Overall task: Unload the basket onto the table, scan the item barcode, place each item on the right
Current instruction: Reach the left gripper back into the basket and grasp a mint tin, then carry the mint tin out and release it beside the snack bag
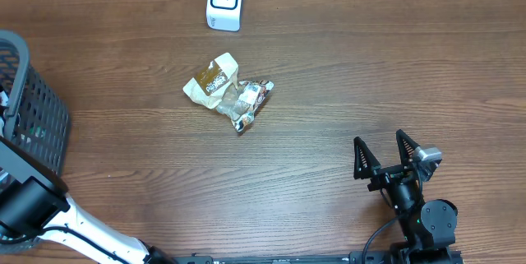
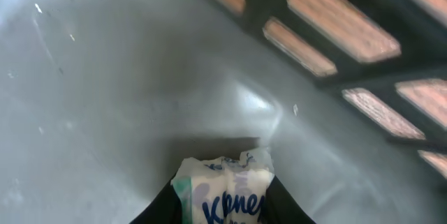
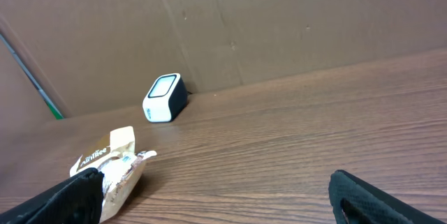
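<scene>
We read one brand only: blue "Kleen…" script on the white tissue pack (image 2: 225, 195) in the left wrist view, with the rest cut off by the frame edge. In the right wrist view, the tan snack packet (image 3: 106, 158) carries a white slanted word, too small for us to read reliably.

You are looking at a matt wood-grain table (image 1: 329, 91), crinkled glossy plastic wrappers (image 1: 230, 93), and a shiny film-wrapped tissue pack (image 2: 227, 192).

Looks through the wide-open right gripper (image 3: 213, 182) across a wooden table (image 3: 314, 112) to crumpled snack packets (image 3: 112, 165) and a white scanner (image 3: 164, 98).
</scene>
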